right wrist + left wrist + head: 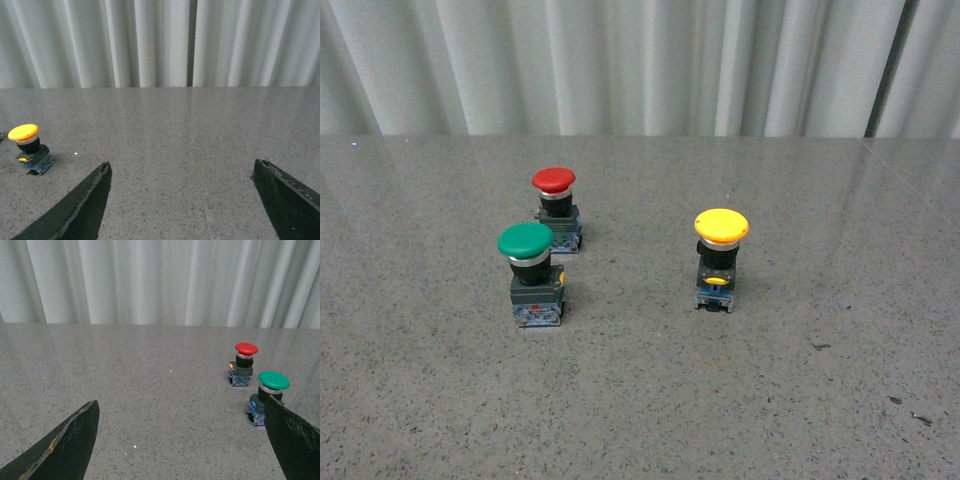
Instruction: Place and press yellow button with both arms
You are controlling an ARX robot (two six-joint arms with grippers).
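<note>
Front view: yellow button (721,228) stands upright right of centre; left gripper (180,427) is spread wide, right gripper only slightly open, both empty.

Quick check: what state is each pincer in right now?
Left pincer: open, holding nothing.
Right pincer: slightly open, holding nothing.

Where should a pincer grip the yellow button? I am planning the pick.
Probably on the black body under the yellow mushroom-capped push-button, coming in level from the robot's right. The button stands upright, its wide cap overhangs the narrower body, and that side is bare grey table.
</note>
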